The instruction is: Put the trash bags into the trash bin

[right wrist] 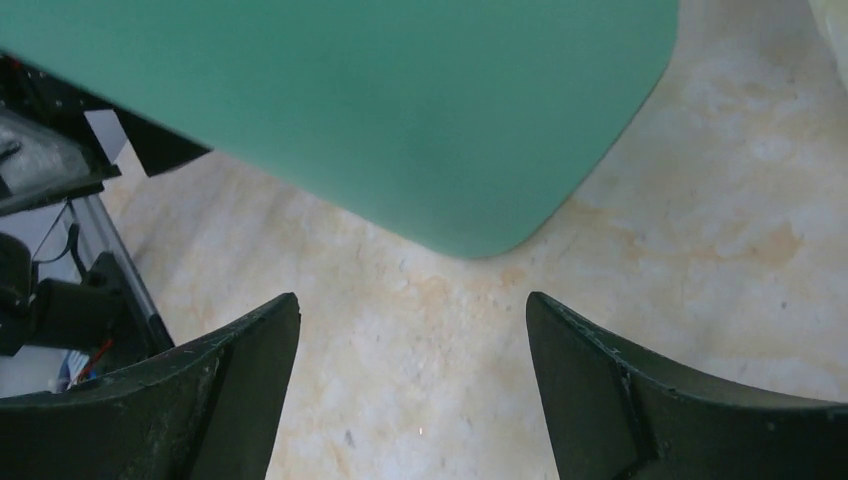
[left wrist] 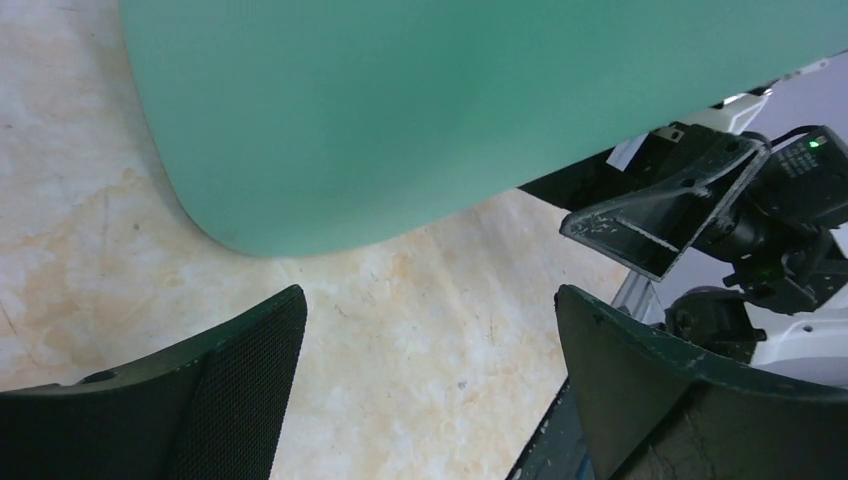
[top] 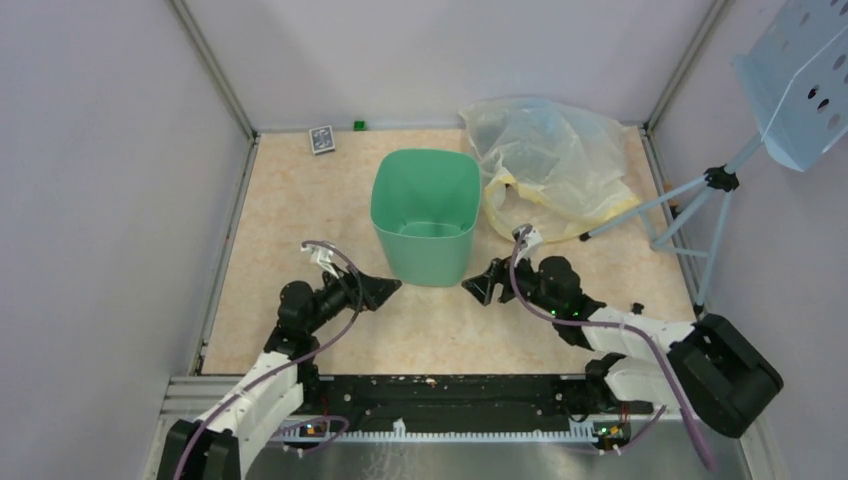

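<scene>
A: What stands around the trash bin (top: 425, 255)?

B: It is upright in the middle of the tabletop (top: 290, 220). Just behind it on the right lies a heap of clear and yellowish plastic bags (top: 550, 155), and one leg of a tripod (top: 700, 190) reaches this heap. By the back wall are a small dark card (top: 321, 139) and a tiny green block (top: 359, 125), well apart from the bin.

A: And the tools?

B: The left tool (top: 385, 287) and the right tool (top: 476, 284) are low at the bin's two front corners, near its wall. In the wrist views they do not touch it. Both have the jaws spread wide, with only bare tabletop between them.
</scene>
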